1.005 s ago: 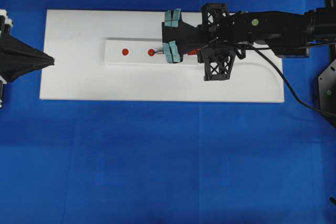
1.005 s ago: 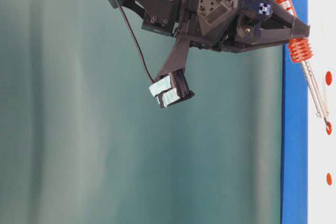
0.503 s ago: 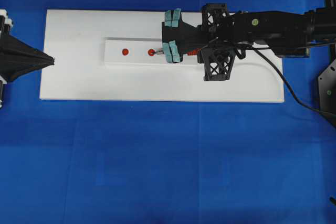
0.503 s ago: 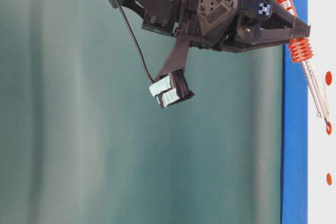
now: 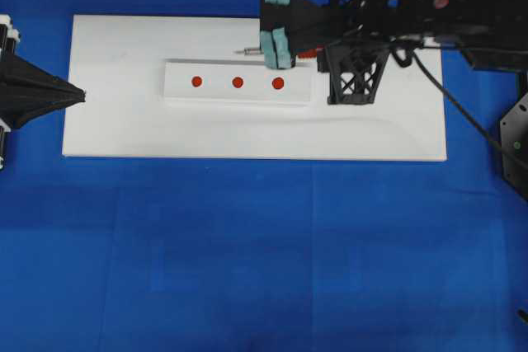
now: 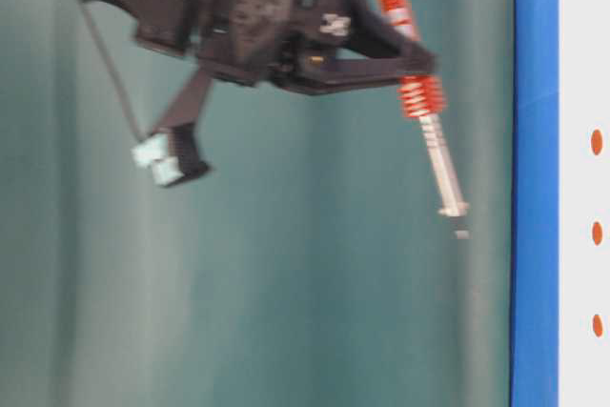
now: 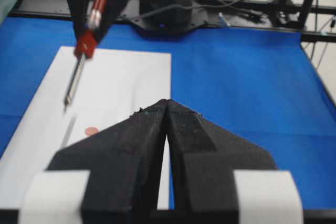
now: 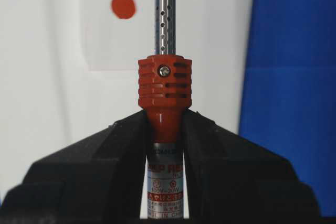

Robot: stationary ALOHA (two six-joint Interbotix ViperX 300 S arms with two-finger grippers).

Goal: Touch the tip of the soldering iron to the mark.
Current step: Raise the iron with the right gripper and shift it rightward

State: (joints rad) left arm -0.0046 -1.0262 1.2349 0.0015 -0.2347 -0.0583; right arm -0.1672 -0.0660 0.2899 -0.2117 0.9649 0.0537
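Blue cloth point(image 5: 247, 253) under white board point(image 5: 124, 121); right gripper point(image 8: 164, 129) clamped on soldering iron point(image 8: 164, 85); left gripper point(image 7: 167, 129) together.

The soldering iron point(image 8: 164, 90) carries the only lettering: a silver label on its handle just below the red vented collar, between the right claw's point(image 8: 164, 145) fingers. It is blurred; a line looking like "100V–20W" shows, the rest is partly readable.

One camera looks straight down on the blue-covered desk point(image 5: 247, 245); another sits at desk level (turned sideways). Both wrist cameras look closely along their end effectors, sharing the flat white rectangular board point(image 5: 124, 129).
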